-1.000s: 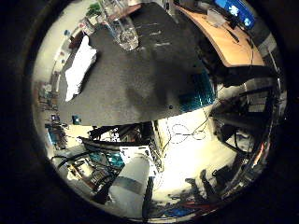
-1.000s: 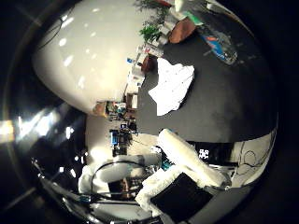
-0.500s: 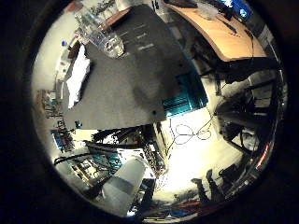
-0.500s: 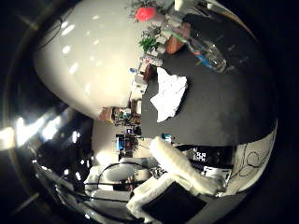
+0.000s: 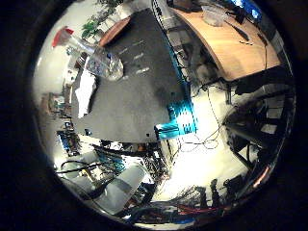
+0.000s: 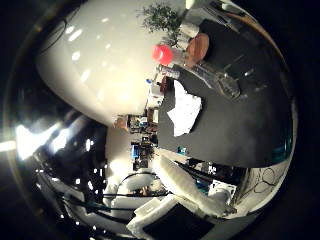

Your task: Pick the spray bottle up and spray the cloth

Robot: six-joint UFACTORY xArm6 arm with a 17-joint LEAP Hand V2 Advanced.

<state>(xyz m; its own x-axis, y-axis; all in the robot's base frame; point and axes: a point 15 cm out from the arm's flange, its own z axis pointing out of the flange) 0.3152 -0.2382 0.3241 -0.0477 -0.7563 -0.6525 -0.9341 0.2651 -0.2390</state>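
A clear spray bottle [image 5: 102, 63] with a red head [image 6: 162, 54] stands on the dark table [image 5: 137, 98]. A white crumpled cloth [image 6: 185, 112] lies on the same table right beside the bottle, towards the table's edge. My hand [image 6: 187, 187] shows only as white parts at the rim of the thumb side view. It is high above the table and well away from both things, holding nothing that I can see.
A teal block [image 5: 180, 120] hangs at the table's near edge above the pale floor [image 5: 207, 163]. A curved wooden desk [image 5: 231, 45] stands across a gap. A round wooden stool [image 6: 197, 47] and a plant [image 6: 160, 17] are behind the bottle.
The whole picture has swung, so the camera has moved. The bottle's red head now shows in both views. Bottle and cloth lie as before on the table.
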